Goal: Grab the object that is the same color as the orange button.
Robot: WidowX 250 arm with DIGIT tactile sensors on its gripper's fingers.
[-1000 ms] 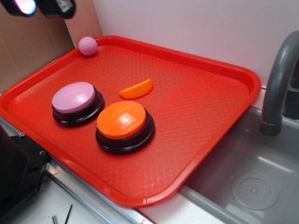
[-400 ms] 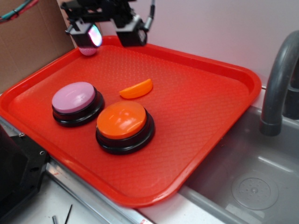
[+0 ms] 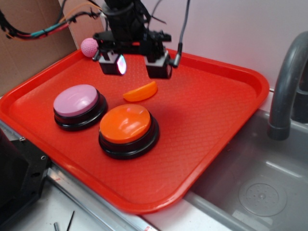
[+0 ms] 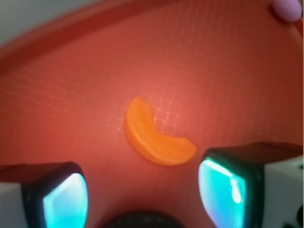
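**A:** How did the tool point(image 3: 135, 66) stand?

**B:** Spread wide and empty. Its two fingers point(image 3: 158, 67) hung above the red tray point(image 3: 211, 110), apart from everything on it. In the wrist view the pads point(image 4: 223, 190) sat at the lower left and lower right, with the orange wedge point(image 4: 154, 135) showing in the gap between them, a little ahead.

**A:** And the wedge itself?

**B:** It lay flat on the tray floor, near the middle, just below the tool in the exterior view point(image 3: 140, 91). The orange button point(image 3: 128, 129) stood just in front of it, close but not touching. The lilac button point(image 3: 79, 106) stood to that one's left, beside it.

**A:** Anything near the rim?

**B:** A pink ball point(image 3: 89, 46) rested in the tray's far left corner, against the raised edge, just beside the tool's left finger in the exterior view. Brown cardboard point(image 3: 29, 53) stood behind that corner.

**A:** Open room?

**B:** The whole right half of the tray was bare floor out to its lip. Past that lip lay a grey sink point(image 3: 260, 183) with a grey tap point(image 3: 288, 82) rising at the right.
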